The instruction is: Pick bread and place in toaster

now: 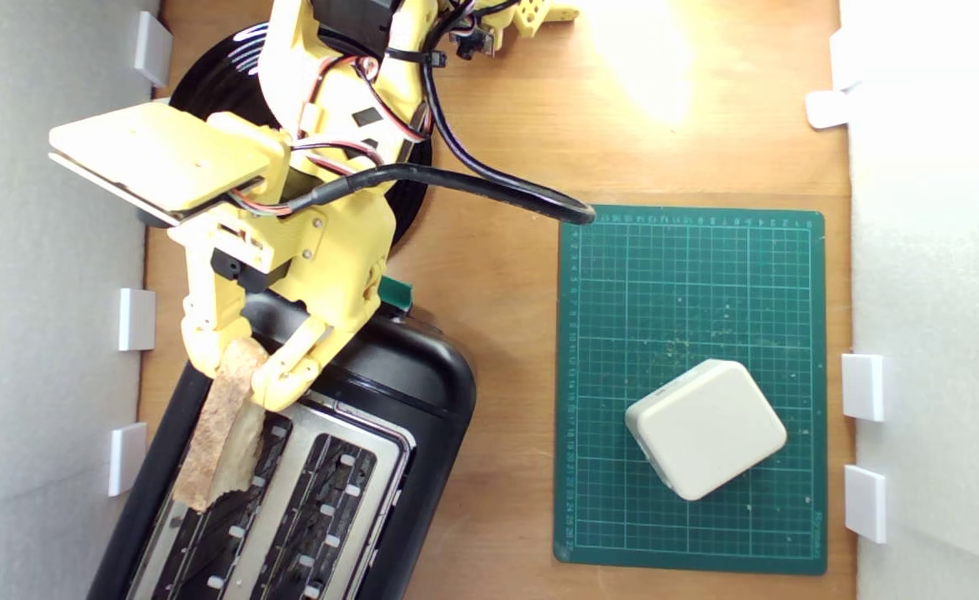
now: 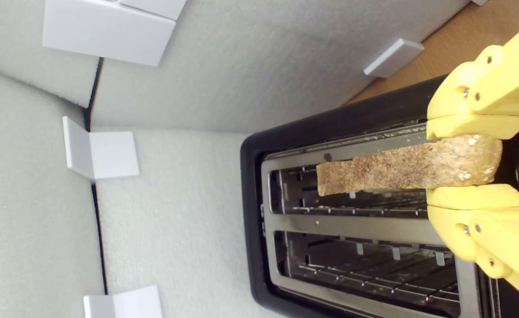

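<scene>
gripper (image 1: 239,371) clamping bread (image 1: 221,429), apparently above toaster (image 1: 422,392)

Cutting mat (image 1: 689,283), green, on the table: white grid lines with rows of small white scale numerals printed along its upper edge and along its edge on the exterior view's left; the digits are too small and blurred to read singly. A short line of small print runs along the mat's edge at the exterior view's lower right, illegible. Toaster (image 1: 422,392): no legible brand or marking in either view. White block (image 1: 706,429): unmarked. No other text, label or sign legible.
</scene>
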You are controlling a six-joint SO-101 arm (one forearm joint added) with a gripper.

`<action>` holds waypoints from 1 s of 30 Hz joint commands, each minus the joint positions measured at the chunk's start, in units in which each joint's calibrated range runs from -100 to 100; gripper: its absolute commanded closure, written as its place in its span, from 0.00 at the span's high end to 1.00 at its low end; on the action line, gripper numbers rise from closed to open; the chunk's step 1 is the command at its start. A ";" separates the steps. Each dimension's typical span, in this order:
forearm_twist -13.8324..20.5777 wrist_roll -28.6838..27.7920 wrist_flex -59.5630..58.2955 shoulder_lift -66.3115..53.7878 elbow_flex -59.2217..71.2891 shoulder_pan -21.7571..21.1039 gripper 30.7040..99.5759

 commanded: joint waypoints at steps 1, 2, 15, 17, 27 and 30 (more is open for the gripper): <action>-1.53 -0.21 -0.89 0.71 -2.23 0.16 0.27; -1.98 -0.21 -0.89 0.96 -2.23 0.16 0.27; -2.07 0.15 -2.77 4.54 -2.32 -0.49 0.27; -1.89 0.15 -3.62 4.87 -2.32 -0.33 0.27; -1.98 0.21 -3.71 8.03 -2.50 0.32 0.27; -2.07 0.15 -3.71 8.78 -2.41 0.56 0.27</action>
